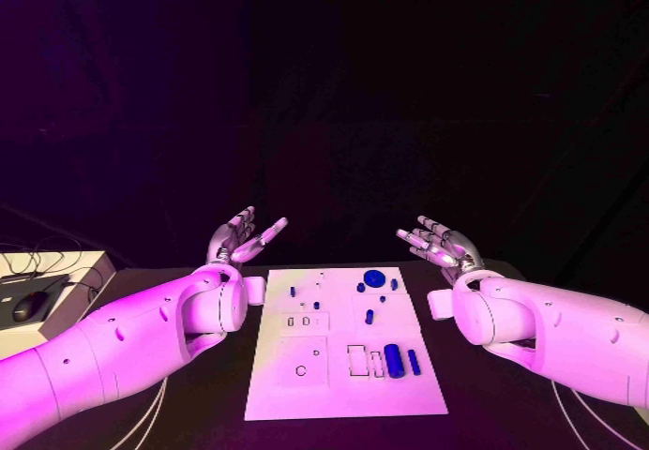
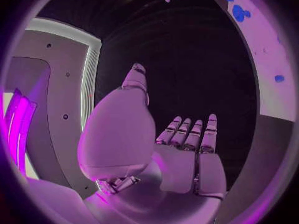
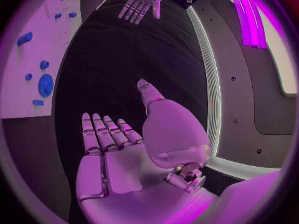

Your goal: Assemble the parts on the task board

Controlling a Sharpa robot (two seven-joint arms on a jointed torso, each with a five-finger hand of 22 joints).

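Blue parts lie untouched on the task board; left hand and right hand are held empty, fingers apart, so one part should be approached squarely from above

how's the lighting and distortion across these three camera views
Head view: magenta light on the board and both arms, background nearly black. Left wrist view: fisheye bends the board's edge; left hand sharp. Right wrist view: same curving; right hand sharp.

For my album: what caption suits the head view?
Both hands, left and right, open and raised beyond the task board.
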